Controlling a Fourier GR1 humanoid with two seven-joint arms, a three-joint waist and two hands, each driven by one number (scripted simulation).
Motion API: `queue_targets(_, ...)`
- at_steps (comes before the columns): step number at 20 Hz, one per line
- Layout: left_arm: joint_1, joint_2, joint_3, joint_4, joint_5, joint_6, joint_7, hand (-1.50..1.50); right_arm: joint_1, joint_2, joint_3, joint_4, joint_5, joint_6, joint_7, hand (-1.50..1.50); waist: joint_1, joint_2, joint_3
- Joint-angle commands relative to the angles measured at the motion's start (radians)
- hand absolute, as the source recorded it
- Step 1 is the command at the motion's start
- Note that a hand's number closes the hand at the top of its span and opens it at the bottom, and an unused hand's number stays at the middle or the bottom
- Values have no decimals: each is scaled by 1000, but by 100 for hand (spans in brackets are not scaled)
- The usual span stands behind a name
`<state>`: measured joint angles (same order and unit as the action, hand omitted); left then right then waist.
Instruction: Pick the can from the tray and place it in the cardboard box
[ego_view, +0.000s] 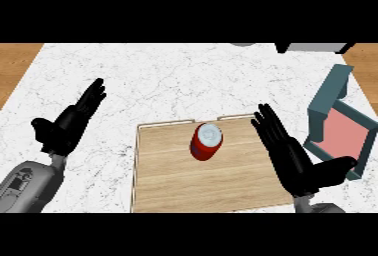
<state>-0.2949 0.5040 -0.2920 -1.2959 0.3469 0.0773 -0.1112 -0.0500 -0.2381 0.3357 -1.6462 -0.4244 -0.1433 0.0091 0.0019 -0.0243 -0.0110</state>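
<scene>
The left hand (66, 122) shows at the view's left, fingers straight and pointing up and away, thumb spread to the side, its grey forearm (26, 187) entering from the lower left corner. The right hand (288, 152) shows at the right of centre, fingers straight and close together, pointing up and away, thumb stuck out to the right.
</scene>
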Motion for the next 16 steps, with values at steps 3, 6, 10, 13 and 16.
queue_targets(3, 42, 40, 16, 44, -89, 83, -18, 0, 166, -37, -100, -68, 159, -84, -341, -150, -55, 12, 13)
queue_targets(6, 95, 88, 26, 69, -134, 141, -3, 0, 211, -33, -237, -103, 223, -197, -546, -150, -112, -9, 19)
queue_targets(10, 132, 63, 4, 55, -123, 136, 13, 0, 330, 119, -390, 15, 206, -401, -686, -150, -98, 12, 21)
queue_targets(13, 135, 34, -22, 51, -151, 158, 4, 0, 404, 181, -325, -6, 292, -363, -993, -150, -71, 11, 17)
queue_targets(16, 131, 27, -48, 15, -183, 181, 33, 0, 560, 176, -256, 24, 431, -401, -1135, -150, -47, 14, 14)
